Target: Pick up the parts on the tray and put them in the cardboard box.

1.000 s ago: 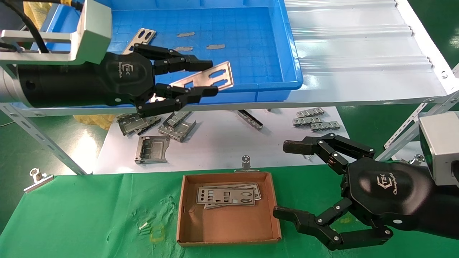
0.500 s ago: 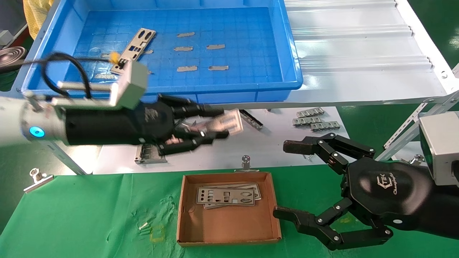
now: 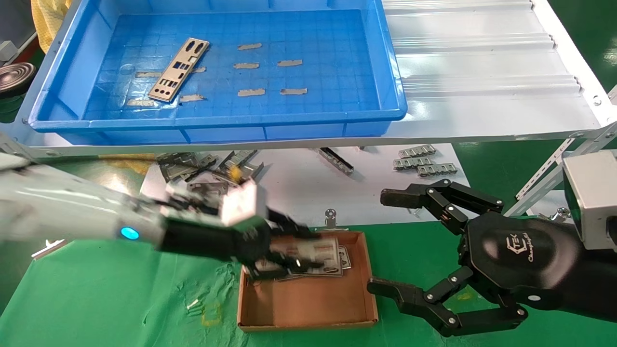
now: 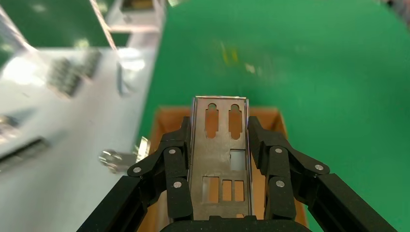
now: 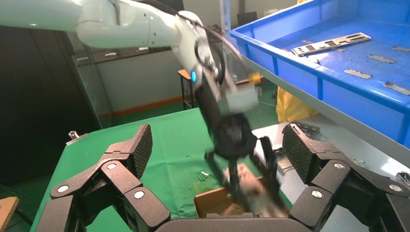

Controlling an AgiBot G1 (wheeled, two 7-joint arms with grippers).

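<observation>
My left gripper [image 3: 308,250] is shut on one silver-grey part [image 4: 220,159], its fingers pressing the plate's two long edges. It holds the part low over the back half of the cardboard box [image 3: 308,303], which lies on the green cloth. Parts [image 3: 344,258] lie in the box under the gripper, mostly hidden by it. One more part [image 3: 178,70] lies in the left half of the blue tray [image 3: 337,72]. My right gripper [image 3: 380,241] hangs open and empty just right of the box. The right wrist view shows the tray [image 5: 338,72] and its part [image 5: 333,43].
Grey tape strips [image 3: 250,65] dot the tray floor. Folded metal brackets [image 3: 207,173] and smaller ones [image 3: 424,164] lie on the white surface below the shelf [image 3: 482,62]. Metal clips [image 3: 330,218] [image 3: 48,238] hold the green cloth's far edge.
My left gripper has carried the part from above the tray's front rim down and toward me, to over the cardboard box. The right arm has not moved.
</observation>
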